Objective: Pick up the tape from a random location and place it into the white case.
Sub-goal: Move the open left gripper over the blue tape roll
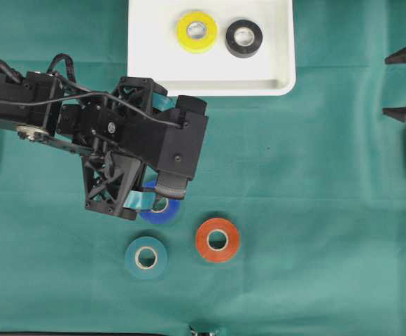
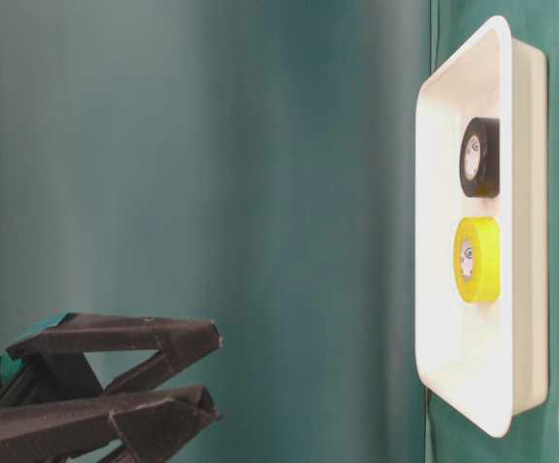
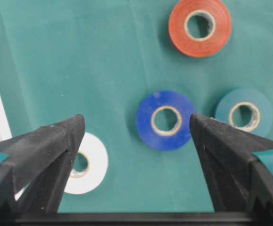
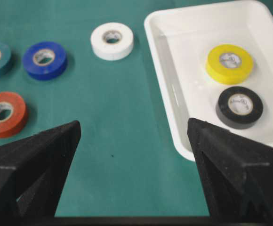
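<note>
Left gripper [image 3: 136, 129] jaws apart above blue tape [image 3: 165, 120]; centre over roll, straddle rim, descend squarely.

A green cloth [image 1: 315, 210] covers the whole tabletop, lightly creased, and a green curtain [image 2: 212, 174] hangs in soft folds at the back.

My left gripper [image 3: 136, 129] above 4 tape rolls on the green-covered counter [image 3: 80, 56].
I see its jaws spread wide, the blue roll [image 3: 165, 120] between them, teal roll [image 3: 244, 112] just right, white roll [image 3: 85, 163] left, orange roll [image 3: 199, 27] beyond.
</note>
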{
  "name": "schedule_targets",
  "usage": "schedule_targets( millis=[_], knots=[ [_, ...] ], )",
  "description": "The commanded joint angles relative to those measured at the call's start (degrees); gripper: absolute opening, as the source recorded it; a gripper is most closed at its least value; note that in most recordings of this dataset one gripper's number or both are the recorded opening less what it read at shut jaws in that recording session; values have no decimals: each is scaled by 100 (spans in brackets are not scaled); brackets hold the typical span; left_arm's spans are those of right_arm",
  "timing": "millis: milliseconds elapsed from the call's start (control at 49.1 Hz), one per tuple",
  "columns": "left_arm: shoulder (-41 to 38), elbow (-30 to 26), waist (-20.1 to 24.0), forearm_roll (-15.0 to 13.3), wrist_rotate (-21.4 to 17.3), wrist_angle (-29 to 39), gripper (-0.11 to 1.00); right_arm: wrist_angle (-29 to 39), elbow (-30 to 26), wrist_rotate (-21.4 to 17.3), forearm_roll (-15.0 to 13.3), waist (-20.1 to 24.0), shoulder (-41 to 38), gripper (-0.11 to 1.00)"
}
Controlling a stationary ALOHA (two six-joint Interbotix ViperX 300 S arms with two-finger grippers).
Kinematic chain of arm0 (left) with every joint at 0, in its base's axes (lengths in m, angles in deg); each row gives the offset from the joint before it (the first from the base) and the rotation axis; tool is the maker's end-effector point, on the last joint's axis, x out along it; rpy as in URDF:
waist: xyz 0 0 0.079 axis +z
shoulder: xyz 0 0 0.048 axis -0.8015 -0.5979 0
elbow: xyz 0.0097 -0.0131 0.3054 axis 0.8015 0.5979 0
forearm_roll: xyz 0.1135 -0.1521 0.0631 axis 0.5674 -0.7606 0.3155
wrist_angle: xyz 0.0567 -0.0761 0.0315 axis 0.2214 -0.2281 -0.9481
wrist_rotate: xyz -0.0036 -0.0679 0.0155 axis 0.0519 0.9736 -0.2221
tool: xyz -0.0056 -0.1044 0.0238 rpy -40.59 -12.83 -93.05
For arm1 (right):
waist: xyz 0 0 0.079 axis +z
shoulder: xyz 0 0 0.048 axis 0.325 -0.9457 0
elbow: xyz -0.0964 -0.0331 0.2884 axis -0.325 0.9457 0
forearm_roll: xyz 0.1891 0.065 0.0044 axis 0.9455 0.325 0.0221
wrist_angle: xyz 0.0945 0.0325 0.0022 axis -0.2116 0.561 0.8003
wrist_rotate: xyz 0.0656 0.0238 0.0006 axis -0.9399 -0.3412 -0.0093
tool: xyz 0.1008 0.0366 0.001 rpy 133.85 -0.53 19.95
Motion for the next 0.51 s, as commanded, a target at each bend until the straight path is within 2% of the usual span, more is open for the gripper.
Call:
schedule_targets(
  millis=[0, 489],
  knots=[
    [79, -123, 9, 9, -9, -26, 99, -35, -114, 9, -9, 0, -70, 90],
    [62, 9, 9, 9, -9, -132, 99, -26, -105, 9, -9, 0, -79, 90]
  ],
)
